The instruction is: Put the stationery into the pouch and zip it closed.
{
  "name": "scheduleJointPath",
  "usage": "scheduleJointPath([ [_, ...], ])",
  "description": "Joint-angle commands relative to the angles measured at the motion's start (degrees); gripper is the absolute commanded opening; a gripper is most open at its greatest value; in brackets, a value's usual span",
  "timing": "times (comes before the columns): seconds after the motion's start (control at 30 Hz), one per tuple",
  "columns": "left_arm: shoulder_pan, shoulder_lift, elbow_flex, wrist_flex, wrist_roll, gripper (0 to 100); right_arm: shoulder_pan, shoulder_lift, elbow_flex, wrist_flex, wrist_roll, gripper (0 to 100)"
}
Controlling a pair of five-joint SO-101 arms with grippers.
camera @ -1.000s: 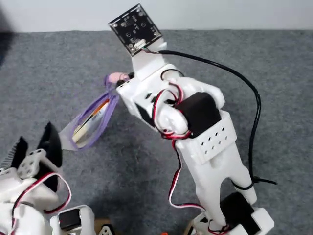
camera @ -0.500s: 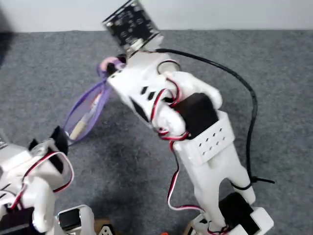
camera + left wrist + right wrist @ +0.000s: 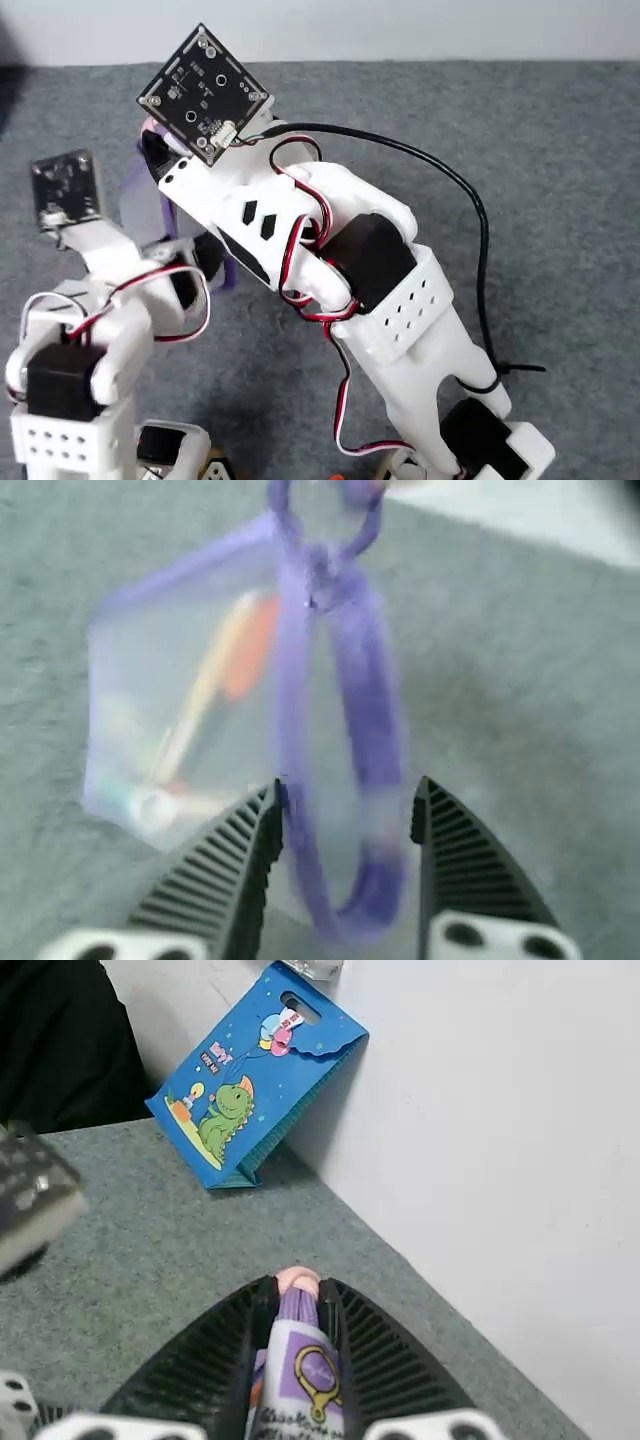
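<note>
The right gripper (image 3: 298, 1295) is clamped shut on the pouch's pull tag (image 3: 300, 1360), with a pink bead (image 3: 297, 1280) showing just past its tips. This grip is judged to be for drawing the zip along. The left gripper (image 3: 345, 805) is spread open, with 1 finger (image 3: 240, 865) on each side of the purple zip band (image 3: 375, 710). No contact with the band can be made out, and the gripper is presumably placed there to pinch the far end as an anchor. The pouch (image 3: 150, 700) is held between the 2 grippers over the grey table (image 3: 520, 130), with the stationery (image 3: 230, 670) already inside. The mouth is seen gaping, so the zipping is judged unfinished.
</note>
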Motion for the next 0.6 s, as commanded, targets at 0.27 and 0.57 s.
scheduleJointPath([
  [0.27,0.53,0.00,-13.32,-1.23,2.37,21,8.22,-5.14,-1.23,-4.44,-3.43,0.8],
  [0.57,-8.35,0.00,-21.32,0.26,2.20,21,12.44,-7.96,-2.02,-2.68,-3.25,0.8],
])
